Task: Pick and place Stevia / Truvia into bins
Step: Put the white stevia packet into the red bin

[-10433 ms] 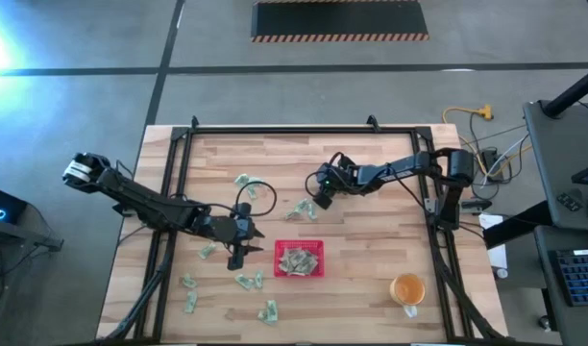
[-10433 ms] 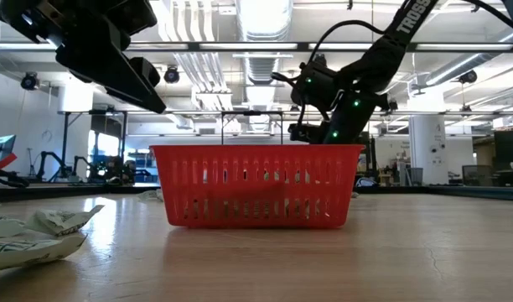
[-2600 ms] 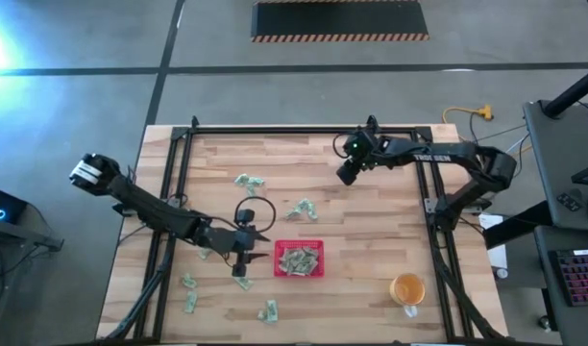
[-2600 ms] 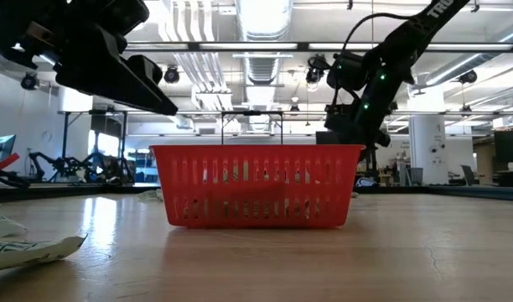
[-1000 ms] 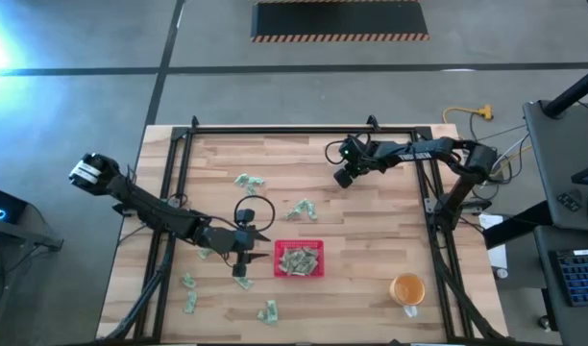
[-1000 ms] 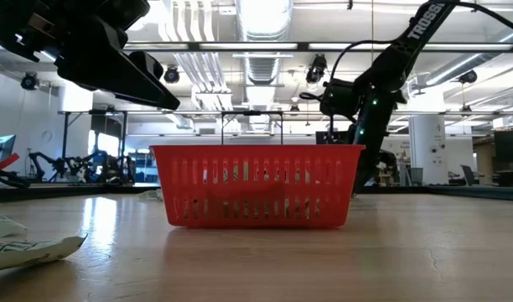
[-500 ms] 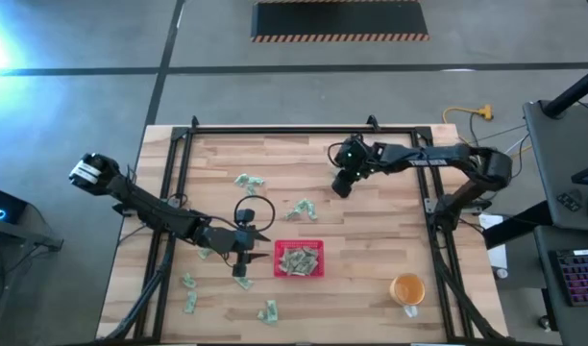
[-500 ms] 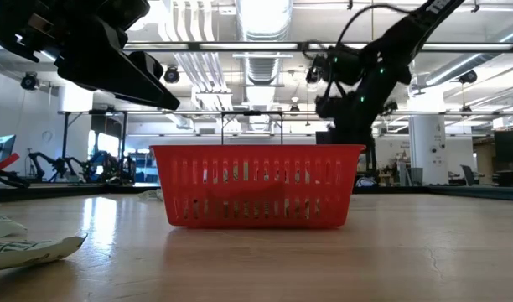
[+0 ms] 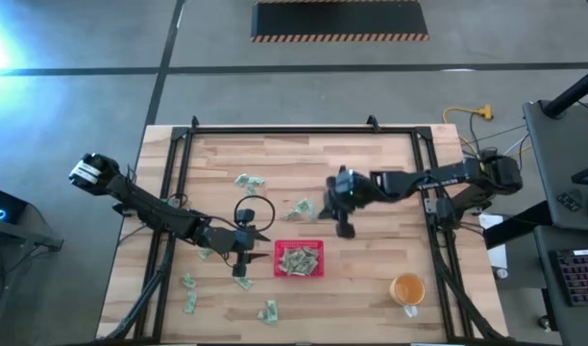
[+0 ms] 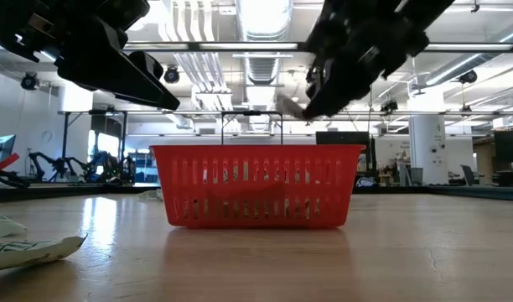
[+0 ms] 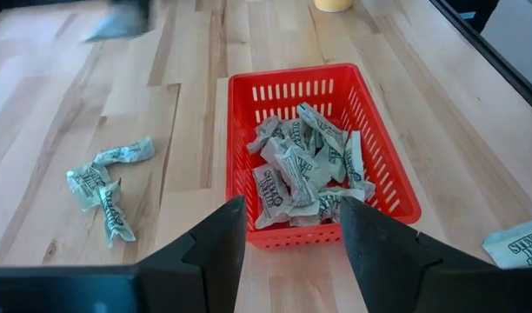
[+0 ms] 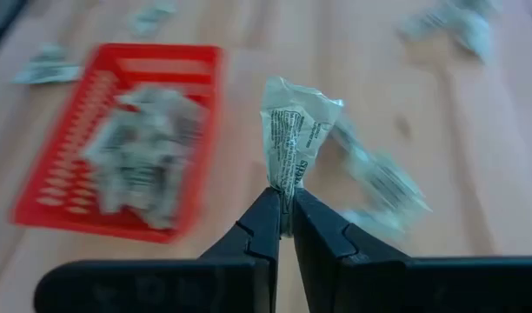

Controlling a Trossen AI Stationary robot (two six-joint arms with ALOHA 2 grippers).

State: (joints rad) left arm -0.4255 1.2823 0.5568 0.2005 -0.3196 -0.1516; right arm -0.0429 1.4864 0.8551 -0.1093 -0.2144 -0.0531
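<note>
The right gripper (image 12: 283,228) has its jaws pinched tight on one crumpled pale green and white paper sachet (image 12: 296,139), whose long axis runs straight out from the fingertips. That arm reaches above the wooden surface (image 9: 390,240), just beyond the small red slatted plastic tray (image 9: 299,259), which holds a heap of sachets (image 11: 305,169). The left gripper (image 11: 288,239) hangs beside the tray's near wall, jaws part open and empty, arm stretched out long. Loose sachets (image 9: 247,180) lie scattered around.
</note>
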